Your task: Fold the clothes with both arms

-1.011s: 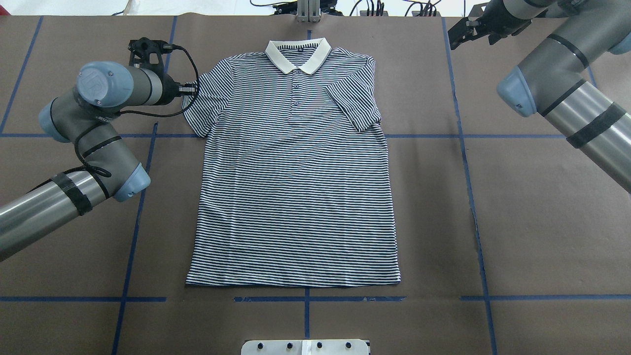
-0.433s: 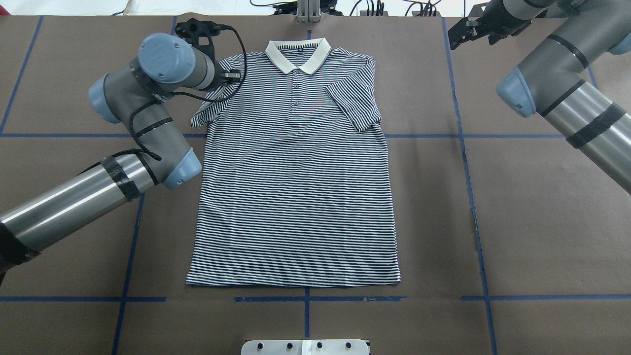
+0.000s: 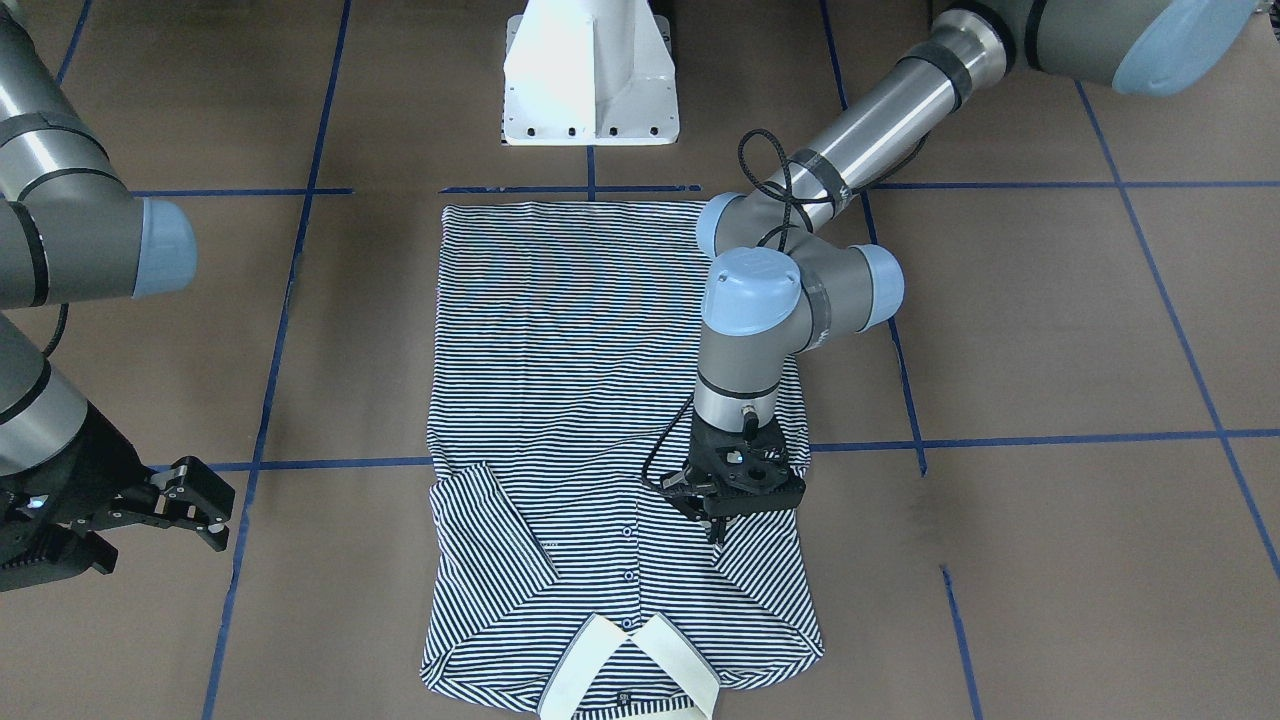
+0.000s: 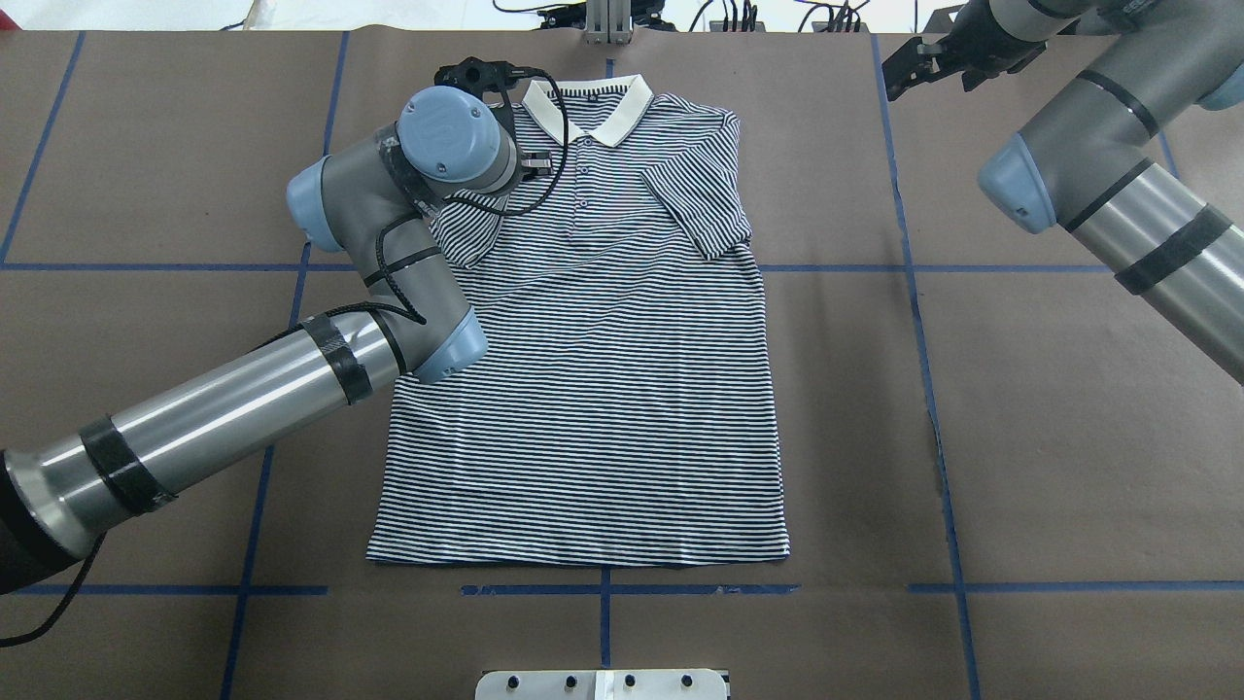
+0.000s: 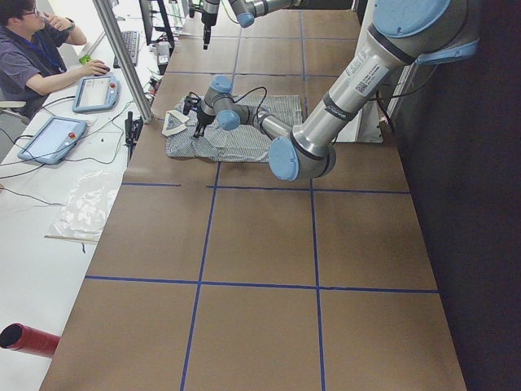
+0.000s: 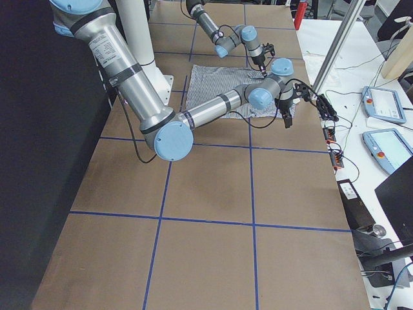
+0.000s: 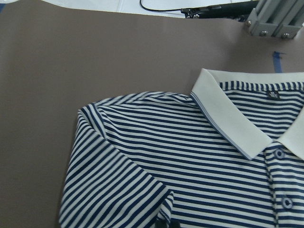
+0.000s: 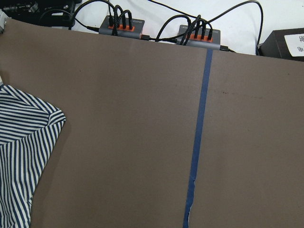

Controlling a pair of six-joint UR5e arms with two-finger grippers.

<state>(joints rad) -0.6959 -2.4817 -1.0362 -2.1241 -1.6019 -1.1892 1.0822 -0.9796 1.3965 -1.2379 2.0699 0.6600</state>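
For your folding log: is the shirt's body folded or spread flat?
Spread flat: the shirt lies full length, collar to hem; only its sleeves are turned in.

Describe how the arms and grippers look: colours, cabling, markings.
The left arm and right arm match: brushed silver tubes, grey joint housings, light-blue joint caps and black tape bands. A black cable loops loosely outside the left arm towards its wrist. The left gripper and right gripper are black, each with two angular fingers.
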